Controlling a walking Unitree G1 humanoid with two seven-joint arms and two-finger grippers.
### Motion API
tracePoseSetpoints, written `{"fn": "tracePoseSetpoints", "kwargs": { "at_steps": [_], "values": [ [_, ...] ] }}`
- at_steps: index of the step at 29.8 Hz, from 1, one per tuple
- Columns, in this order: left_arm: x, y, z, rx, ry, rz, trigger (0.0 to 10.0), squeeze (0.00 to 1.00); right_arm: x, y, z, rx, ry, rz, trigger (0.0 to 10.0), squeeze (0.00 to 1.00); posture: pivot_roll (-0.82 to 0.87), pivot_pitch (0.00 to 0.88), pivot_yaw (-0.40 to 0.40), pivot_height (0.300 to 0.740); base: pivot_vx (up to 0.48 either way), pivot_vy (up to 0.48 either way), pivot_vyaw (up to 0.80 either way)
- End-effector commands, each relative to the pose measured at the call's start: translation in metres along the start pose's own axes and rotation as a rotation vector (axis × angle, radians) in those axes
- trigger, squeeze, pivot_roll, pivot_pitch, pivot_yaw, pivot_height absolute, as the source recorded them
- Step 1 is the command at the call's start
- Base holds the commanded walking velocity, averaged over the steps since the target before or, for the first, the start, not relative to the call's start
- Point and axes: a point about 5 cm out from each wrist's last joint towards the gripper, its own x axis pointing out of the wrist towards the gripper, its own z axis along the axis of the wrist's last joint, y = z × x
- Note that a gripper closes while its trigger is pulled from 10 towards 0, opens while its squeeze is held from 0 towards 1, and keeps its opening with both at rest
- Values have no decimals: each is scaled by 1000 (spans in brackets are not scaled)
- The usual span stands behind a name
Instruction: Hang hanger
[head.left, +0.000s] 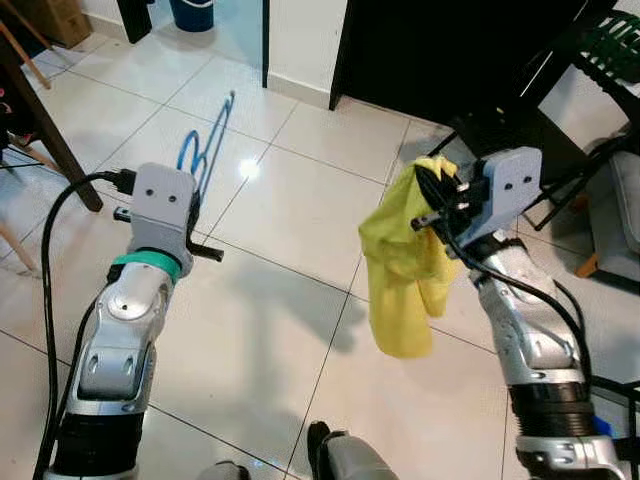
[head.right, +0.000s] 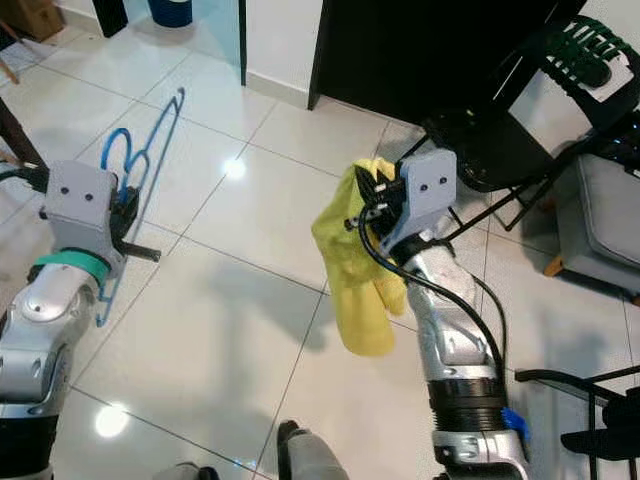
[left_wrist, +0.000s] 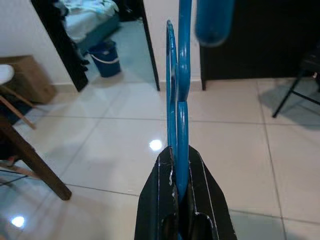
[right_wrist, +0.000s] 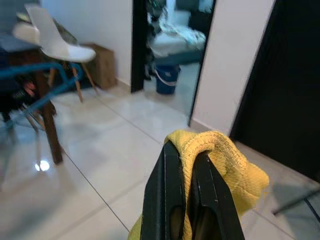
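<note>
Above the tiled floor (head.left: 290, 230), left end effector (left_wrist: 181, 170) clenched on a blue hanger (left_wrist: 177, 115) held upright, right end effector (right_wrist: 186, 165) pinched tight on a dangling yellow cloth (head.left: 400, 270).

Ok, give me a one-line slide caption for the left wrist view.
Left claw clamped on a blue hanger, held over white floor tiles.

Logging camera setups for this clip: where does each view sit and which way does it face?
Left eye view: head, looking down at both arms over tiled floor.
Right eye view: same scene, offset.
Left wrist view: along the left end effector, shut on blue hanger.
Right wrist view: along the right end effector, shut on yellow cloth.
Both wrist views share the blue bucket.
</note>
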Motion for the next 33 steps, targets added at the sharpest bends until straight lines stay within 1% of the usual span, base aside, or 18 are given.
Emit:
{"fn": "tracePoseSetpoints", "kwargs": {
  "at_steps": [1,3,7,25,26,27,28,29,30,31,33],
  "values": [
    [-1,-3,0,6,-9,2,10000,0,3,2,10,15,-41,11,10000,0,3,133,-19,740,0,0,0],
    [1,-5,3,2,-29,8,10000,0,5,4,12,23,-56,13,10000,0,2,130,-20,740,397,0,0],
    [2,-5,4,0,-37,10,10000,0,6,3,12,23,-56,12,10000,0,2,130,-20,740,480,0,0],
    [3,-4,4,13,-41,8,10000,0,3,0,6,26,-29,-9,10000,0,8,132,-17,740,468,0,0],
    [2,-7,4,13,-43,-25,10000,0,3,-1,6,21,-25,-8,10000,0,11,130,-18,740,0,0,0],
    [2,-7,4,13,-43,-25,10000,0,3,-1,6,21,-25,-8,10000,0,11,130,-18,740,0,0,0],
    [0,-11,5,21,-51,-69,10000,0,2,-2,6,15,-24,-8,10000,0,12,130,-18,740,0,0,0],
    [0,-11,5,21,-51,-69,10000,0,2,-2,6,15,-24,-8,10000,0,12,130,-18,740,0,0,0],
    [-3,-14,5,22,-55,-125,10000,0,2,-5,7,2,-24,-5,10000,0,14,128,-18,740,0,0,0],
    [-3,-14,5,22,-55,-125,10000,0,2,-5,7,2,-24,-5,10000,0,14,128,-18,740,0,0,0],
    [-8,-19,8,4,-66,-227,10000,0,3,-10,13,-30,-37,5,10000,0,18,125,-17,740,0,0,0]
  ]
}}
